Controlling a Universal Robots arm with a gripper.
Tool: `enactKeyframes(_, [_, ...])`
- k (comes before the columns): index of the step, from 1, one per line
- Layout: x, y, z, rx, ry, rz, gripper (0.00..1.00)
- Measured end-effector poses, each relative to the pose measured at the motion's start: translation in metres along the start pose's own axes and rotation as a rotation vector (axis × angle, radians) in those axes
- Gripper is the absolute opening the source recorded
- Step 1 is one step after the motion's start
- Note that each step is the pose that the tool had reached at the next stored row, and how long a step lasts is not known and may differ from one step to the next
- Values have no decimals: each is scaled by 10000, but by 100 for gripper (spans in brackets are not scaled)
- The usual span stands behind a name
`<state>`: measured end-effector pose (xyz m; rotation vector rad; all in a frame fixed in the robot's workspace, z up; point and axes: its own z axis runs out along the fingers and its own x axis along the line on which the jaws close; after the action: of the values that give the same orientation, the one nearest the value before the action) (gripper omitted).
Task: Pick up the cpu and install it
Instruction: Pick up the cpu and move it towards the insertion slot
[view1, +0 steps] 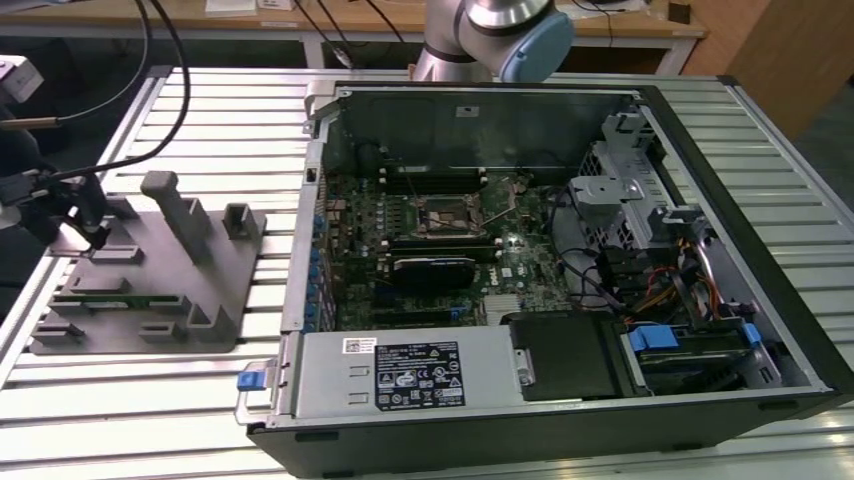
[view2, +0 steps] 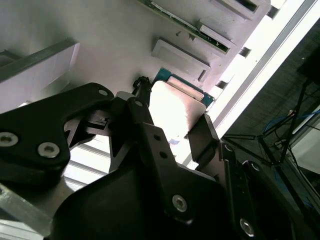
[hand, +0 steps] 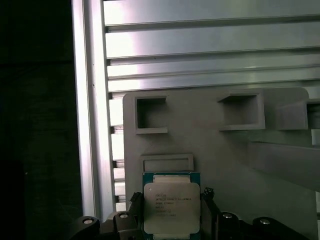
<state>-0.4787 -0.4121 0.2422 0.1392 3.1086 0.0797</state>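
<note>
The cpu (hand: 171, 207) is silvery-grey, teal-rimmed (dark print on top) — the tray (hand: 225, 160) plain pale grey.

Slatted metal table (view1: 200, 130). On it, at the exterior view's left, grey plastic tray (view1: 147, 335) with upright posts; just beside, at the right, open computer case (view1: 481, 130).

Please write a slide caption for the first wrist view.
Claw gripping the cpu above the grey tray.
</note>
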Motion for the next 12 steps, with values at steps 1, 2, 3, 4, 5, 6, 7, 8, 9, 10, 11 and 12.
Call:
enactKeyframes(1, [0, 1, -12, 0, 0, 0, 54])
enactKeyframes(2, [-1, 1, -25, 0, 0, 0, 54])
enactKeyframes(3, [-1, 2, -37, 0, 0, 0, 54])
enactKeyframes(4, [-1, 3, -51, 0, 0, 0, 54])
enactKeyframes(5, [-2, 3, -63, -1, -1, 0, 54])
enactKeyframes(6, [-2, 4, -78, -1, 0, 0, 54])
enactKeyframes(7, [-2, 5, -92, -1, 0, 0, 54])
enactKeyframes(8, [-3, 6, -106, -1, 0, 0, 54])
enactKeyframes(9, [-3, 6, -119, -1, -1, 0, 54])
enactKeyframes(10, [-3, 7, -134, -1, 0, 0, 54])
enactKeyframes(11, [-4, 8, -149, -1, 0, 0, 54])
enactKeyframes(12, [-4, 9, -165, 0, 1, 0, 54])
